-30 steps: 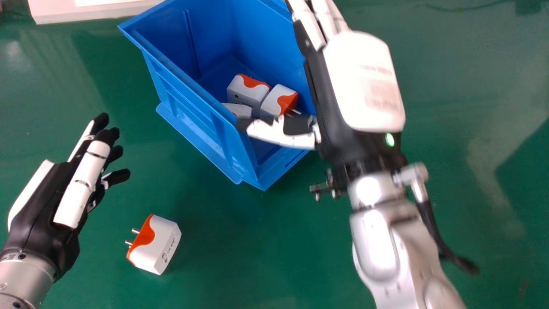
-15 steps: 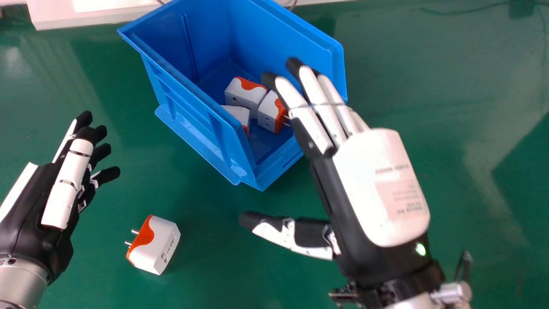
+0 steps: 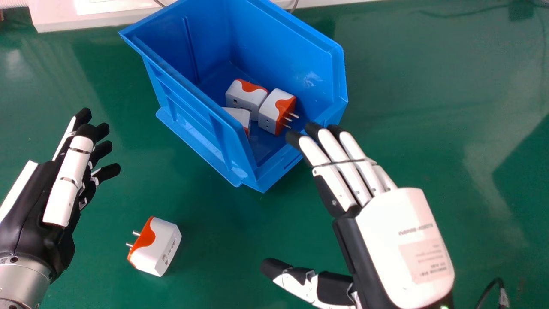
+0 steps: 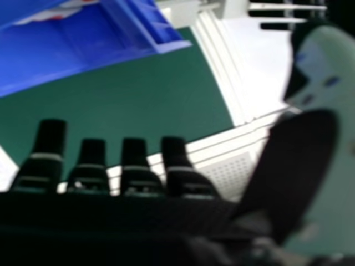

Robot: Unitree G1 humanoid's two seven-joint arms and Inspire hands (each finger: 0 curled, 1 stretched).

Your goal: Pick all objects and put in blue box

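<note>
On the counter, near the left hand, here's the last loose plug adapter, prongs toward that hand; three other adapters sit in the blue box. Left fingers straight and close together, right hand spread, thumb wide, both empty! The right looks best placed: come in low, straddle the white body, avoid the prongs, squeeze evenly, then lift clear of the rim.

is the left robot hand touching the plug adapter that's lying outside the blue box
Apart. The head view shows green tabletop between the left robot hand and the plug adapter.
</note>
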